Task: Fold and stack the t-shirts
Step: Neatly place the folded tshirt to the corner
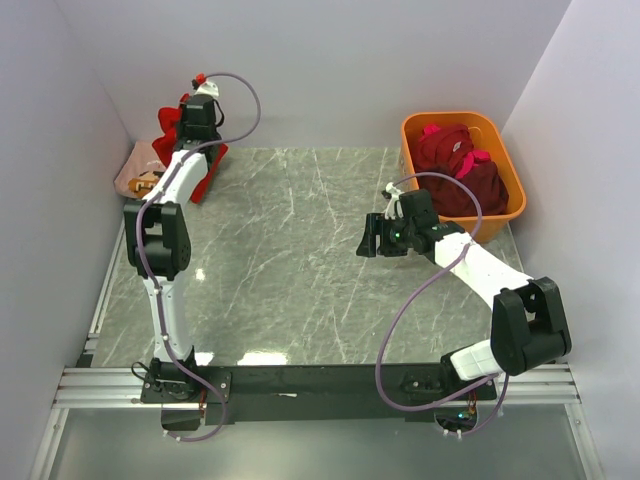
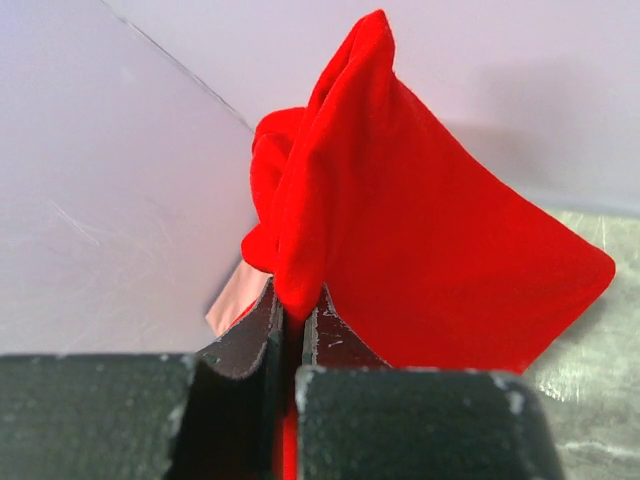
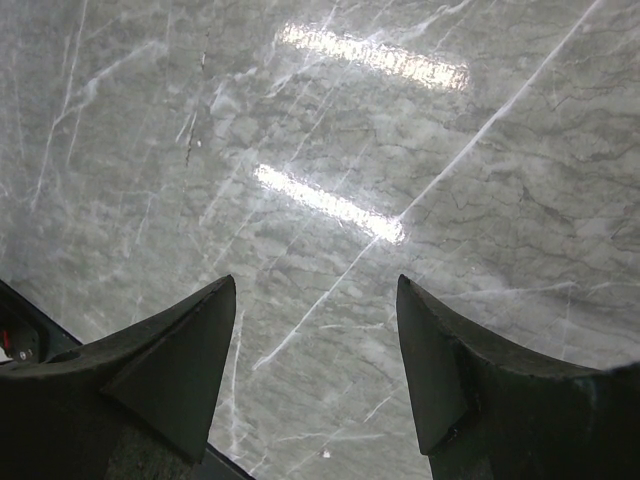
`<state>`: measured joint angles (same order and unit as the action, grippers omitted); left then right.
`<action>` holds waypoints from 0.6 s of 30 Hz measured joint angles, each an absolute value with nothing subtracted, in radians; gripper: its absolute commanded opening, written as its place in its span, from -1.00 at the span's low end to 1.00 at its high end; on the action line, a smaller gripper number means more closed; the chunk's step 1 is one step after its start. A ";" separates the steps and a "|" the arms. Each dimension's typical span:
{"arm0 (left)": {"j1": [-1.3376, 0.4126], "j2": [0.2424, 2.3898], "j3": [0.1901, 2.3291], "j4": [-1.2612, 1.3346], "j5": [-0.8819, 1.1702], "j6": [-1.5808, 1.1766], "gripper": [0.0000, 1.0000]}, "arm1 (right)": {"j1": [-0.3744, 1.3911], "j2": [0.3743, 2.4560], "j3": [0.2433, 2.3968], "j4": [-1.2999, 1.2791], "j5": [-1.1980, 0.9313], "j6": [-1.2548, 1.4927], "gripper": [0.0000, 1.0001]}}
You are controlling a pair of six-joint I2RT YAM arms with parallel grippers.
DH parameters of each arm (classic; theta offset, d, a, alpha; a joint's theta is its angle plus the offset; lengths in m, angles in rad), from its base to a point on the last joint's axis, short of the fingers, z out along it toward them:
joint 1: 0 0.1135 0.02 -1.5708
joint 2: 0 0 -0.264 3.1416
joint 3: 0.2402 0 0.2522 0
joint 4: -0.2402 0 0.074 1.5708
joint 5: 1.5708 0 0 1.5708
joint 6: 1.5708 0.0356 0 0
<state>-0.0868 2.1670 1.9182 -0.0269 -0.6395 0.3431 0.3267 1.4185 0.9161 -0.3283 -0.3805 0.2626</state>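
A bright red t-shirt hangs bunched in the far left corner, with my left gripper shut on a fold of it. From above, the left gripper is raised near the back wall and the red t-shirt drapes down beside the arm. A dusty-pink t-shirt lies on the table under it. Dark maroon t-shirts with pink trim are piled in the orange tub. My right gripper hovers open over bare marble, its jaws wide apart with nothing between them.
The walls close in on the left, back and right. The orange tub stands at the back right against the wall. The black base rail runs along the near edge. A sliver of pink cloth shows beside the left fingers.
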 measured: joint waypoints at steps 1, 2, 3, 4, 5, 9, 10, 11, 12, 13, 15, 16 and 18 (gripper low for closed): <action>-0.085 2.167 1.927 -0.027 -0.640 0.345 -0.99 | 0.327 1.419 0.916 -0.329 -0.380 0.263 0.43; -0.083 2.167 1.936 -0.026 -0.639 0.346 -0.99 | 0.327 1.418 0.916 -0.329 -0.377 0.263 0.44; -0.081 2.167 1.946 -0.026 -0.638 0.347 -0.99 | 0.327 1.419 0.916 -0.330 -0.376 0.263 0.44; -0.077 2.167 1.954 -0.025 -0.635 0.347 -0.99 | 0.327 1.418 0.916 -0.331 -0.374 0.263 0.44; -0.073 2.167 1.964 -0.023 -0.631 0.346 -0.99 | 0.327 1.419 0.916 -0.331 -0.373 0.263 0.43; -0.046 2.167 1.979 -0.008 -0.604 0.346 -0.99 | 0.327 1.419 0.916 -0.334 -0.363 0.263 0.43; -0.038 2.167 1.979 -0.006 -0.593 0.346 -0.99 | 0.327 1.419 0.917 -0.337 -0.362 0.263 0.44; -0.030 2.167 1.979 -0.006 -0.585 0.346 -0.99 | 0.327 1.421 0.919 -0.339 -0.361 0.263 0.43; -0.022 2.170 1.979 -0.005 -0.574 0.346 -0.99 | 0.327 1.424 0.923 -0.341 -0.359 0.263 0.44; -0.015 2.172 1.979 -0.004 -0.563 0.345 -0.99 | 0.327 1.428 0.926 -0.343 -0.358 0.263 0.43; 0.004 2.182 1.979 -0.002 -0.545 0.343 -0.99 | 0.327 1.432 0.930 -0.345 -0.356 0.263 0.43; 0.011 2.190 1.979 0.004 -0.541 0.342 -0.99 | 0.327 1.432 0.931 -0.348 -0.355 0.263 0.44; 0.027 2.213 1.979 0.021 -0.535 0.337 -0.99 | 0.327 1.432 0.933 -0.355 -0.351 0.263 0.44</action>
<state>0.0269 2.2127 1.9789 0.0208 -0.5346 0.3374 0.3267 1.4322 0.9329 -0.3550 -0.3511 0.2630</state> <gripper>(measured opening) 0.065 0.720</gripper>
